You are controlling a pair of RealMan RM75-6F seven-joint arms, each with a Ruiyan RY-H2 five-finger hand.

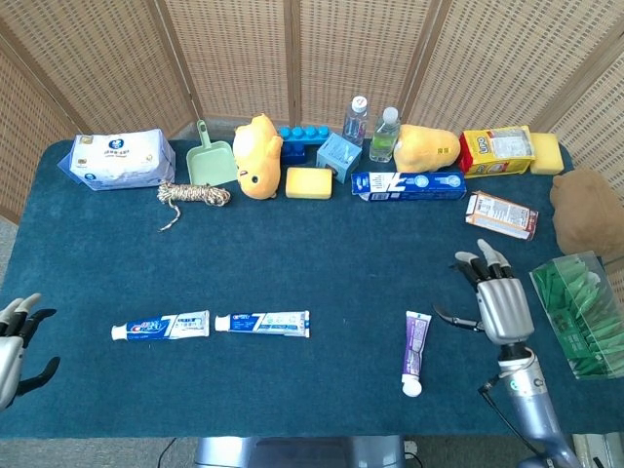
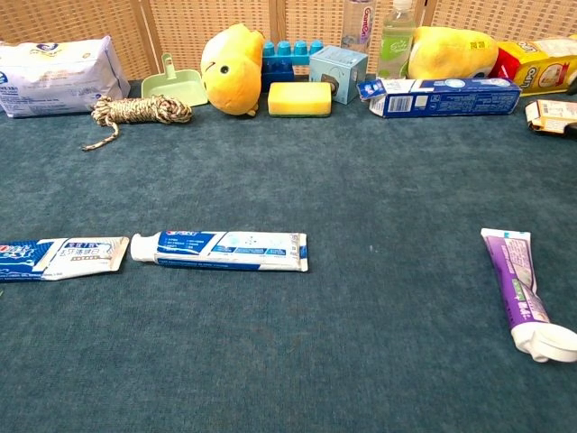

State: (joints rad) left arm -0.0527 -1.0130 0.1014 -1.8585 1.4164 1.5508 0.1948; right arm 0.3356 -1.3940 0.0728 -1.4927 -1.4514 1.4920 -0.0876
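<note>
Two blue-and-white toothpaste tubes lie end to end on the blue cloth, one (image 1: 161, 326) at the left and one (image 1: 262, 323) beside it; the chest view shows the same left tube (image 2: 61, 256) and second tube (image 2: 219, 250). A purple tube (image 1: 415, 350), also the purple tube (image 2: 524, 291) in the chest view, lies to the right with its white cap toward me. My left hand (image 1: 14, 345) hovers at the table's left edge, empty, fingers apart. Empty as well, my right hand (image 1: 499, 303) stands with fingers spread just right of the purple tube.
Along the back stand a wipes pack (image 1: 118, 159), green scoop (image 1: 209, 159), rope coil (image 1: 194, 195), yellow plush (image 1: 257, 156), yellow sponge (image 1: 309, 182), bottles (image 1: 384, 134) and a toothpaste box (image 1: 408, 184). A brown plush (image 1: 583, 210) and a clear box of green items (image 1: 581, 314) sit at right.
</note>
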